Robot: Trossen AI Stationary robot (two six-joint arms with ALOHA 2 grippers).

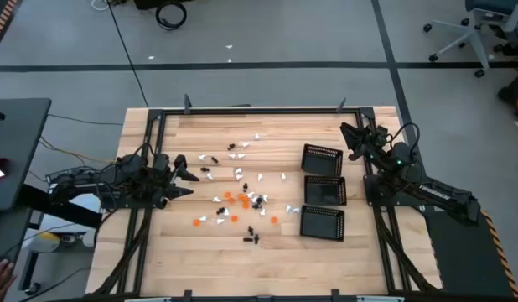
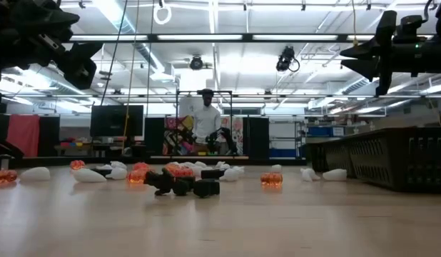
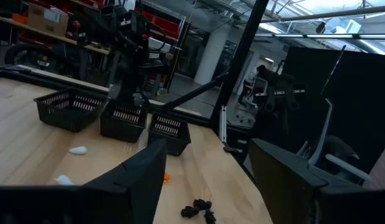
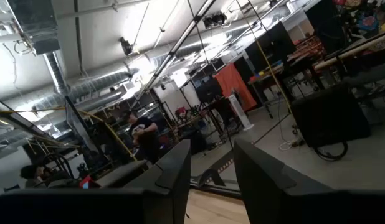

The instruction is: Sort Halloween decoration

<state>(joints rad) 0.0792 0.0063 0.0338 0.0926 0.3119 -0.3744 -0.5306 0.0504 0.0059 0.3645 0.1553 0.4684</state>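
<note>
The left pincer (image 1: 185, 176) hovers spread wide and empty at the counter's (image 1: 158, 268) left side. Mid-counter, the Halloween decoration (image 1: 238, 200) lies scattered, white, orange and black bits mixed, so sorting looks barely begun. Three black mesh trays (image 1: 323, 189) appear empty. The right pincer (image 1: 349, 134) hangs part-open above the far tray, holding nothing.

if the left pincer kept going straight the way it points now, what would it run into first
Probably nothing soon: the left pincer, open and empty, points across the table toward the three black mesh trays, above the scattered trinkets. The right arm stands behind those trays; depth is hard to judge.
</note>
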